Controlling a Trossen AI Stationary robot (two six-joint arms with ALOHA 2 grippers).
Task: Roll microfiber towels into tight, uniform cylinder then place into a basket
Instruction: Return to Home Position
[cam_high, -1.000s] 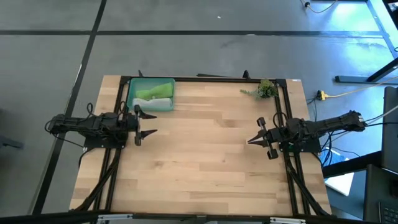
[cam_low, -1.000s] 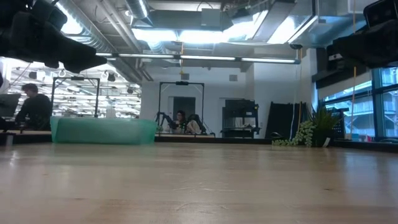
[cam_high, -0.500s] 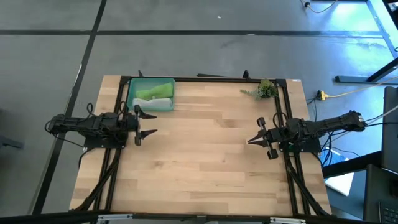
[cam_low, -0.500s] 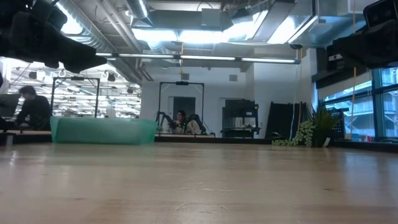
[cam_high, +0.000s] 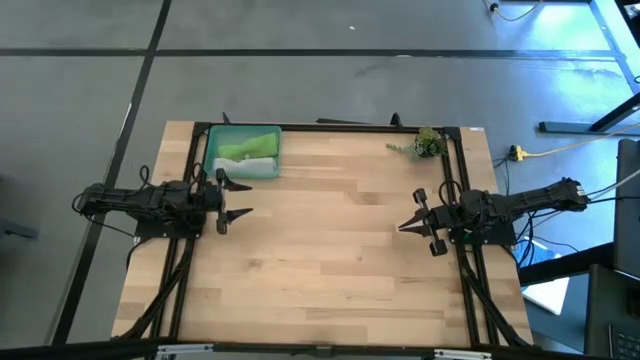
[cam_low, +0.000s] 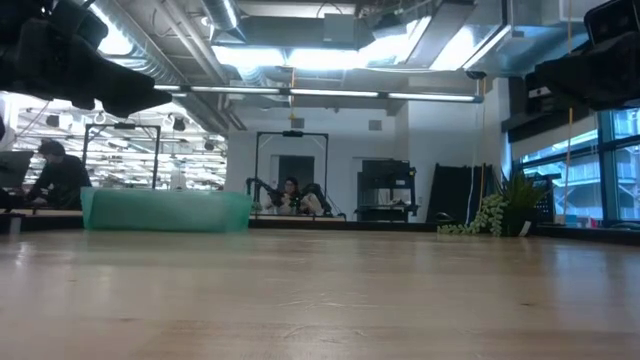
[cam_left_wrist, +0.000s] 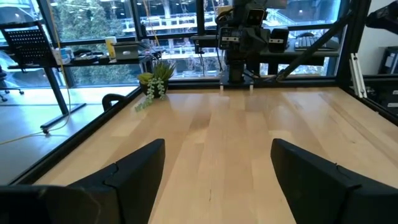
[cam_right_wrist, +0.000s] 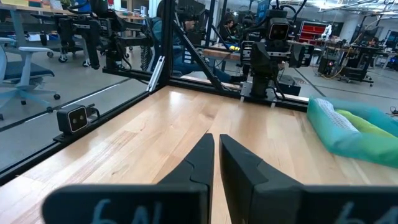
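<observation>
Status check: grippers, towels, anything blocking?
Left gripper open, empty, at left edge. Right gripper shut, empty, at right edge. Green towel and grey towel both in the basket, far left. Plant sprig far right, clear of both grippers.

You see the basket (cam_high: 245, 129) in the table's (cam_high: 330, 270) upper left corner, with the lime green towel (cam_high: 240, 150) and the pale grey towel (cam_high: 258, 166) rolled inside it, side by side. The left gripper (cam_high: 246, 198) hangs just below the basket, fingers spread. The right gripper (cam_high: 403, 227) is near the right edge, fingers together. A plant sprig (cam_high: 425, 143) lies above it.
</observation>
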